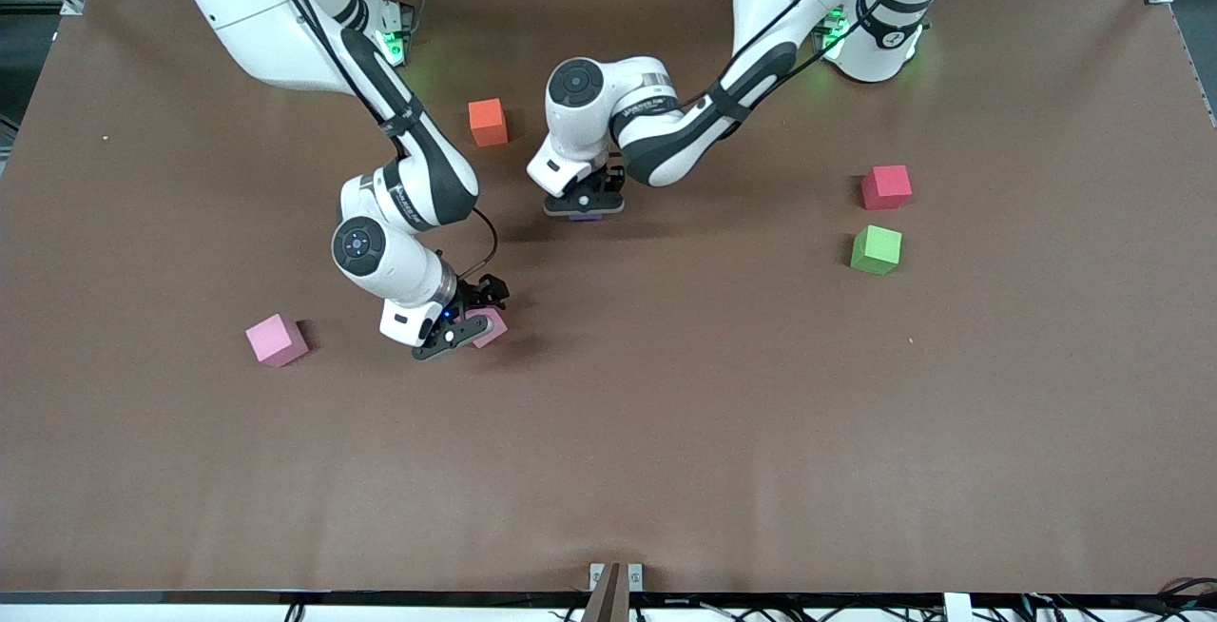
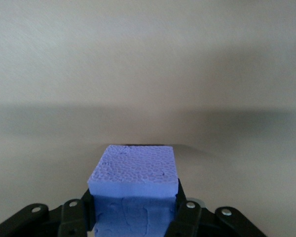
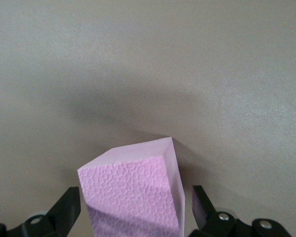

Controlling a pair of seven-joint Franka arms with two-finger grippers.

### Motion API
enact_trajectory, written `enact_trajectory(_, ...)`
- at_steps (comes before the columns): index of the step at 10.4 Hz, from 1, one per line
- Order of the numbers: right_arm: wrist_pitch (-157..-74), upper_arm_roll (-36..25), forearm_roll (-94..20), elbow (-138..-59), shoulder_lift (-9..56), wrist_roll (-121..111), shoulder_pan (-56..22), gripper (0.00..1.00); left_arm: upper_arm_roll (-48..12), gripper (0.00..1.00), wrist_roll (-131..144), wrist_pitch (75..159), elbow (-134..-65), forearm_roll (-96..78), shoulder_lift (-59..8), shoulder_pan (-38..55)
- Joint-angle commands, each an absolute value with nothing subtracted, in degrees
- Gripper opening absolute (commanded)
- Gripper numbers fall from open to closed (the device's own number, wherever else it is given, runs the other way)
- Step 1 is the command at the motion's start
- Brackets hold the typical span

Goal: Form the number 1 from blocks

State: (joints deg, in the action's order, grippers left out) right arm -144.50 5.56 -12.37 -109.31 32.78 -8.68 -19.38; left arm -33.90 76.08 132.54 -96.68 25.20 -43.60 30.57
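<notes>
The left gripper (image 1: 585,206) is down at the table (image 1: 666,432) near its middle, and its fingers (image 2: 187,217) press against both sides of a purple block (image 2: 133,190); in the front view only a sliver of that block (image 1: 585,216) shows under the gripper. Taking this purple block as the landmark, the orange block (image 1: 488,122) lies farther from the front camera and slightly toward the right arm's end of the table, well apart from it. The red block (image 1: 886,186) and the green block (image 1: 876,249) sit toward the left arm's end, near each other, the green one nearer to the camera.

The right gripper (image 1: 466,322) is low, nearer to the camera than the purple block and toward the right arm's end. A pink block (image 3: 133,195) sits tilted between its fingers (image 3: 200,207), which stand on either side with gaps showing, so the grip is open. The same block (image 1: 492,327) peeks out beside the gripper in the front view. A second pink block (image 1: 276,340) rests on the table nearby, closer to the right arm's end.
</notes>
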Motion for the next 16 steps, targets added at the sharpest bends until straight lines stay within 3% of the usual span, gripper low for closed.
enact_trajectory(1,-145.4,5.6,-12.1,-109.6,32.9,-9.5,-18.8,0.79,-33.2,0.0,77.6,131.8,-94.7,25.8,-45.1,33.0)
enact_trajectory(3,-145.3,5.5,-12.2,-109.7,32.6,-9.2,-18.5,0.49,-32.2,0.0,78.0,131.7,-94.9,25.8,-45.2,34.8)
enact_trajectory(5,-145.3,5.3,-12.3,-109.6,32.4,-8.7,-18.4,0.39,-31.4,0.0,78.0,131.7,-95.2,25.8,-45.3,36.2)
enact_trajectory(8,-144.7,5.3,-12.3,-110.9,28.9,-7.3,-16.9,0.41,-31.4,0.0,78.0,131.6,-95.4,25.8,-45.4,36.8)
enact_trajectory(9,-144.5,5.3,-12.3,-112.4,26.1,-4.3,-17.2,0.43,-31.4,0.2,78.0,131.3,-95.3,25.8,-45.4,36.8)
enact_trajectory(10,-144.5,5.3,-12.3,-114.6,23.0,0.5,-17.7,0.44,-31.3,0.99,78.6,131.3,-95.4,25.8,-45.4,37.0)
enact_trajectory(13,-144.8,5.2,-12.3,-120.8,17.3,9.2,-17.8,0.44,-31.4,1.0,78.8,129.0,-95.3,26.3,-44.7,37.2)
enact_trajectory(16,-145.0,5.2,-12.3,-122.5,16.1,10.8,-17.8,0.44,-31.4,1.0,80.4,126.4,-94.7,26.4,-43.1,36.8)
